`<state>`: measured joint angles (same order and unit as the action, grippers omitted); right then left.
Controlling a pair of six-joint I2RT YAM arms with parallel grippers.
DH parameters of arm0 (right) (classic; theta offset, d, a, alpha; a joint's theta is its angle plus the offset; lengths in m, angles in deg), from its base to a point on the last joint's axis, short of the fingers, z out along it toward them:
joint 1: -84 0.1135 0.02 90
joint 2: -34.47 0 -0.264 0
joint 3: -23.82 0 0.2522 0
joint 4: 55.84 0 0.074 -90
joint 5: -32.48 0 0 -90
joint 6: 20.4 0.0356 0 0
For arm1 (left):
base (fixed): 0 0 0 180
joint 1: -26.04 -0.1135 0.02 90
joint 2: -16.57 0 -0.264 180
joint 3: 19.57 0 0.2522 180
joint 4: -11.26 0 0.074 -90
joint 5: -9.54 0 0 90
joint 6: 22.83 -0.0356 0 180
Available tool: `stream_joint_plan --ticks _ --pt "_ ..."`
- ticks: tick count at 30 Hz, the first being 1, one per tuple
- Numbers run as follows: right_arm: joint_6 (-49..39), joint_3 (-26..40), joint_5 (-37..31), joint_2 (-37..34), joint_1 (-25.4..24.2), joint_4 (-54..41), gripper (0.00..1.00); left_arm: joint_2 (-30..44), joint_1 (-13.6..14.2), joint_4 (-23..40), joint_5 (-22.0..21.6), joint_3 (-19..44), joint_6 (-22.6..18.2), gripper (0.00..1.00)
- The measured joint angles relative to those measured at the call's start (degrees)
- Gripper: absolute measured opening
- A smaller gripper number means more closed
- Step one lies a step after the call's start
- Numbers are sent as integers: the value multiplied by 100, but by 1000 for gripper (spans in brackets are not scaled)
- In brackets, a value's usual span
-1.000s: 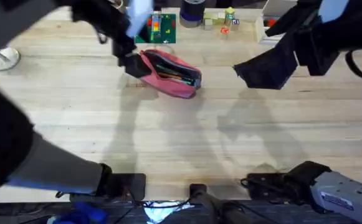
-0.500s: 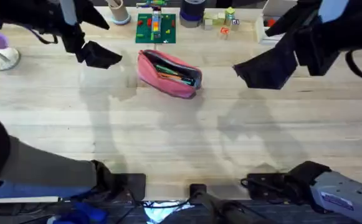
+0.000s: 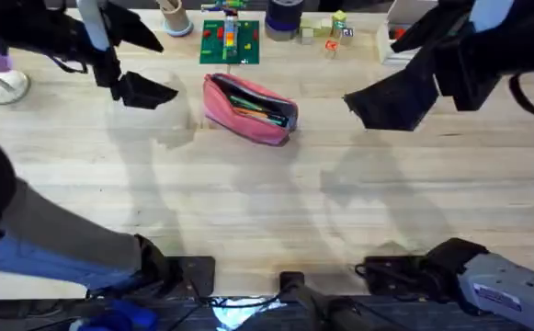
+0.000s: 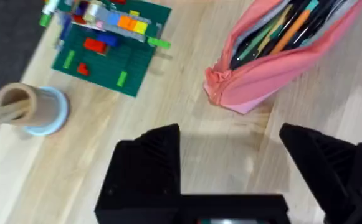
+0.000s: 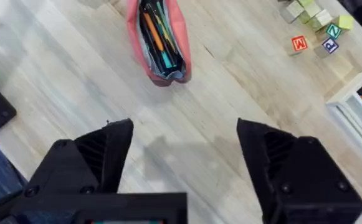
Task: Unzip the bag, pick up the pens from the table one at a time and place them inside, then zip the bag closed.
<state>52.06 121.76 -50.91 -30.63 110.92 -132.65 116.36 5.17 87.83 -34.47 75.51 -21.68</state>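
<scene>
The pink bag [image 3: 248, 108] lies unzipped on the table [image 3: 267, 202] at the back centre, its mouth gaping. Inside it I see pens [image 3: 248, 103], among them an orange one [image 5: 151, 32] and greenish ones [image 4: 265, 38]. My left gripper [image 3: 147, 90] hovers to the left of the bag, open and empty, with its fingers [image 4: 149, 162] spread apart in the left wrist view. My right gripper [image 3: 381, 106] hangs to the right of the bag, raised above the table, also open and empty; the bag [image 5: 157, 42] lies well beyond its fingers [image 5: 100, 155].
Along the back edge stand a green brick plate [image 3: 230, 41], a cup with sticks [image 3: 172, 17], a dark jar [image 3: 283, 18], lettered blocks [image 3: 331, 29] and a white box [image 3: 400, 41]. A bowl [image 3: 7, 85] sits at the far left.
A second ago the left gripper was at the bag's left end. It has since drawn back to the left; the bag stays open and still. The right arm has not moved.
</scene>
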Motion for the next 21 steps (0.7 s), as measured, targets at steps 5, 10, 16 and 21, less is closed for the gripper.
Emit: stream_joint_plan --ticks 5,10,16,21 --pt "0 0 0 0 0 -1 998 482 -2 -41 102 0 -183 993" --pt "0 0 0 0 0 -2 998 828 -2 -42 180 0 -414 993" --pt "2 0 0 0 0 0 998 1150 -45 -22 383 0 -697 993" --pt "0 0 1 -22 0 -1 998 1307 -241 53 620 0 -790 993"
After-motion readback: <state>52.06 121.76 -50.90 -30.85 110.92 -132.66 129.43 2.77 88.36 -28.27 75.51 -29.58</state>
